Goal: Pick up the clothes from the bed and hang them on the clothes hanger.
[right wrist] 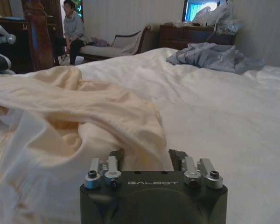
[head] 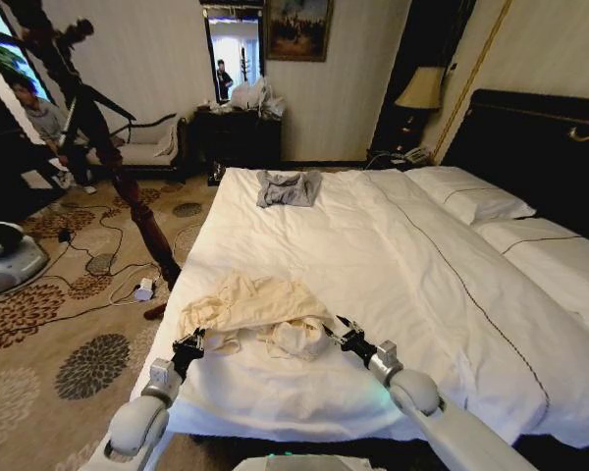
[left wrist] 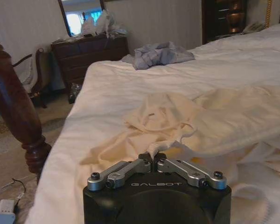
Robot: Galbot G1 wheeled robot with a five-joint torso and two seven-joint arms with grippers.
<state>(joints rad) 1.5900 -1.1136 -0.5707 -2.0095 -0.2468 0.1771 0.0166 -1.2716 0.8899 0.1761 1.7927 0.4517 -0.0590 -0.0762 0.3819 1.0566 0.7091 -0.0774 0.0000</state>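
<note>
The cream, pale-yellow thin-fabric shirt (head: 255, 312) lies crumpled on the wide bed with white sheets (head: 393, 265), near the bed's foot-side corner at about seven o'clock of the mattress in the head view. Both arms reach onto the bed from the lower edge of that view. The left gripper (head: 190, 343) sits at the shirt's nine o'clock edge; in the left wrist view its fingers (left wrist: 122, 170) are drawn together, pinching a thin fold of the yellow cloth between their tips. The right gripper (head: 342, 332) sits at the shirt's three o'clock edge; in the right wrist view its fingers (right wrist: 178, 156) stand apart, with the shirt's hem lying in the gap between them, and I cannot tell whether the tips press on it.

A smaller crumpled grey garment (head: 288, 187) rests at the bed's twelve o'clock end, well apart from the shirt. At two o'clock lie white pillows (head: 468, 195) against a tall dark headboard (head: 540, 147). A dark turned-wood post (head: 128, 191) rises from the patterned carpet (head: 69, 334) at ten o'clock, beside the bed. A dark wooden dresser (head: 238, 135) stands against the far wall.
</note>
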